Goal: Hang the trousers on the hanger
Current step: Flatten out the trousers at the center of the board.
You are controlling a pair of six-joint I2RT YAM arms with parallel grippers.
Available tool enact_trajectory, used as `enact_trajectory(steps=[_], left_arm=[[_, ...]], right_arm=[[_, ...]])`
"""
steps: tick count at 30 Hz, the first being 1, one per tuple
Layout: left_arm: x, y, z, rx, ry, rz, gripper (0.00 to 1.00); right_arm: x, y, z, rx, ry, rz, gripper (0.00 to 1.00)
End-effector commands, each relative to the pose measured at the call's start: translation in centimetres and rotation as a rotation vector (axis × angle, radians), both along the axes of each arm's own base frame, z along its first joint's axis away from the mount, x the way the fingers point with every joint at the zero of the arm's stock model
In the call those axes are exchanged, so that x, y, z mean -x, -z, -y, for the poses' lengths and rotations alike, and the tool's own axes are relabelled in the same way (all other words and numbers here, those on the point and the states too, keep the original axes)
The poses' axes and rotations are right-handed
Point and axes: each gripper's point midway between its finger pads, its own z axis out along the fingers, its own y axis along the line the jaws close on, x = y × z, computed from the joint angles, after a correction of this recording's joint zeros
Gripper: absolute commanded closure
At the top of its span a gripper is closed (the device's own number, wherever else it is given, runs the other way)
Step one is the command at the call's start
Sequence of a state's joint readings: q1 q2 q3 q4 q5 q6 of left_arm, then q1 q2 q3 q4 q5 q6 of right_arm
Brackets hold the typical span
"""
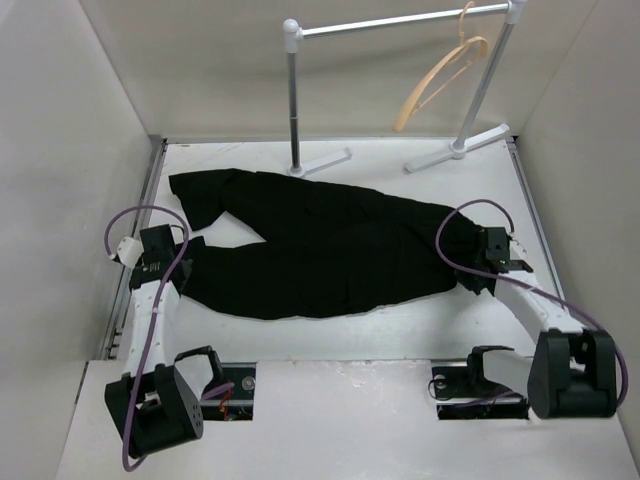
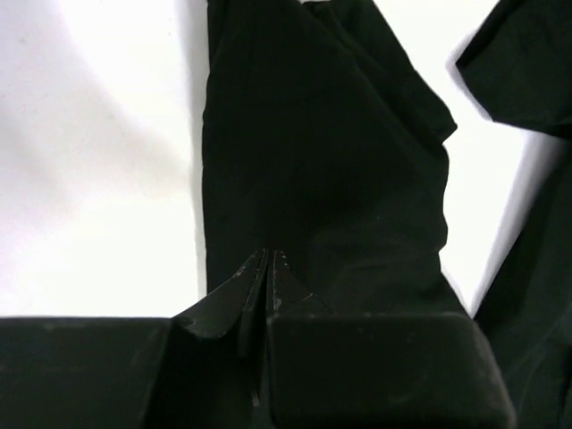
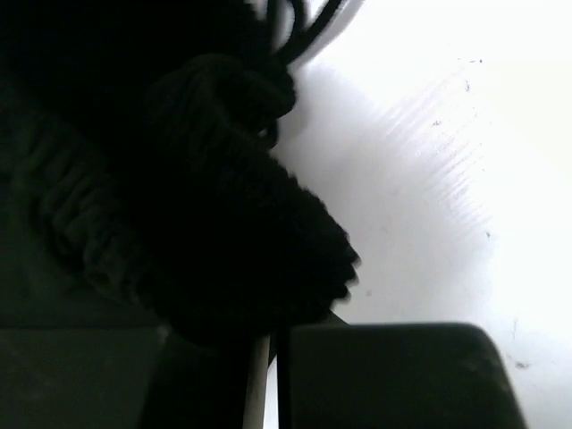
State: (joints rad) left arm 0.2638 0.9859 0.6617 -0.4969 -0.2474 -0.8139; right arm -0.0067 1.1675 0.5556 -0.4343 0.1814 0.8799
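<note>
Trousers (image 1: pixel 330 250) lie spread on the tabletop (image 1: pixel 400 320) short of the hanger (image 1: pixel 404 118). Your right gripper (image 1: pixel 472 262) has its jaws clamped on the bunched waist, and your left gripper (image 2: pixel 268 264) has its jaws shut and empty above a leg.

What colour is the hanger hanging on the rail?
The hanger is light tan, like pale wood. It shows best in the top external view.

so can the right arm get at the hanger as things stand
Probably not yet: the right hand looks shut on the trousers, and the hanger hangs on the rail beyond them.
</note>
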Motion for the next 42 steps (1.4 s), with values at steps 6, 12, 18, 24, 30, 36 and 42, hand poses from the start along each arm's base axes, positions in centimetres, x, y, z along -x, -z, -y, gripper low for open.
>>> enact_trajectory(steps=[6,12,18,24,30,36,42], left_arm=[[1.4,-6.2,-0.8,-0.075,-0.011,0.042,1.00],[4.3,-2.7,-0.7,-0.083,-0.016,-0.118,0.73],[0.6,-1.8,0.9,-0.021,0.086,-0.018,0.45],[-2.3,1.3,1.9,0.028,0.183,-0.073,0.47],[1.7,5.8,-0.4,0.036,0.043,-0.248,0.71],[8.0,8.0,-1.0,0.135,-0.146,-0.298,0.94],[5.9,2.1,-0.5,0.114,-0.170,-0.124,0.85]], right_arm=[[6.8,-8.3,0.8,-0.014,0.082,0.158,0.96],[9.3,-10.8,1.2,-0.004,0.124,0.144,0.98],[8.7,-13.3,3.0,0.153,0.079,0.205,0.29],[4.9,-16.0,-1.4,0.102,-0.179,0.335,0.24],[4.5,-13.4,-8.5,-0.040,-0.445,0.328,0.33],[5.1,-9.7,-11.2,-0.076,-0.519,0.259,0.33],[4.7,-7.9,-11.6,-0.067,-0.544,0.224,0.28]])
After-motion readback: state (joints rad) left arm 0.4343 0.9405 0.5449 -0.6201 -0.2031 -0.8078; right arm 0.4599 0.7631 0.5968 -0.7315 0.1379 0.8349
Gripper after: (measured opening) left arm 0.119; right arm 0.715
